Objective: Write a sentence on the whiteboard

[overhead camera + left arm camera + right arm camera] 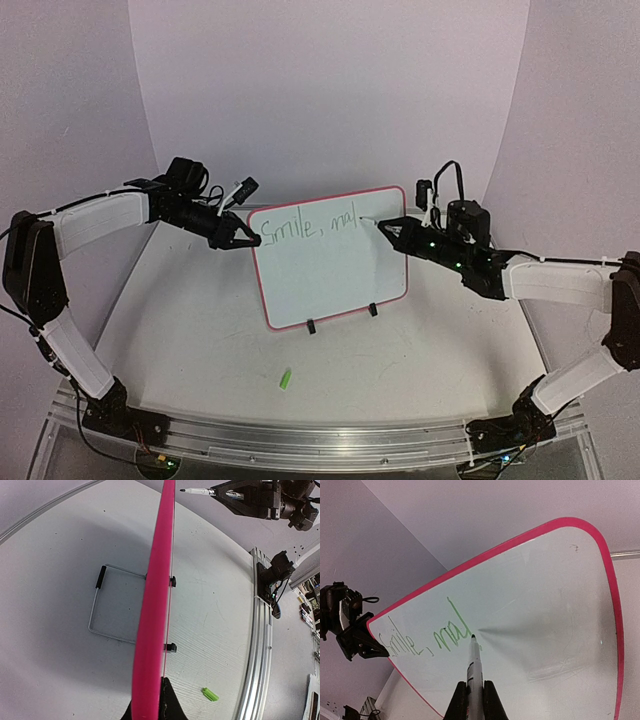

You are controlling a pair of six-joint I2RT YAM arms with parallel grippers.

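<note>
The whiteboard (pixel 330 262), white with a red-pink rim, stands tilted on two black clip feet at mid-table. Green writing (pixel 310 226) along its top reads "Smile, mal"; in the right wrist view it (pixel 425 639) shows the same. My left gripper (pixel 240 240) is shut on the board's upper left edge (pixel 150 645). My right gripper (pixel 398 232) is shut on a marker (pixel 474 672). The marker tip is just off the board, near the last letter.
A green marker cap (pixel 286 379) lies on the table in front of the board, also in the left wrist view (pixel 210 694). A wire stand (pixel 107 605) props the board behind. A metal rail (pixel 320 440) runs along the near edge.
</note>
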